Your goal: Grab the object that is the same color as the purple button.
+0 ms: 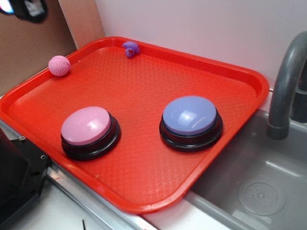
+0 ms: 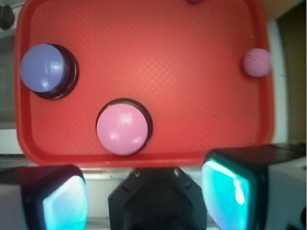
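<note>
The object, a tiny purple duck-like toy (image 1: 130, 48), lies at the far rim of the red tray (image 1: 144, 91); in the wrist view only a sliver of the toy (image 2: 194, 1) shows at the top edge. The purple button (image 1: 190, 116) stands on the tray's right half and appears at upper left from the wrist (image 2: 43, 68). My gripper (image 2: 146, 189) hangs high above the tray's near edge, open, its teal pads (image 2: 225, 189) wide apart with nothing between them. A dark shape at the exterior view's top left corner (image 1: 29, 9) is likely the gripper.
A pink-domed button (image 1: 86, 125) (image 2: 121, 129) stands at the tray's front left. A pink knitted ball (image 1: 59, 65) (image 2: 257, 62) rests by the left rim. A grey sink (image 1: 259, 191) with a faucet (image 1: 285, 81) lies right of the tray. The black robot base (image 1: 19, 177) is at bottom left.
</note>
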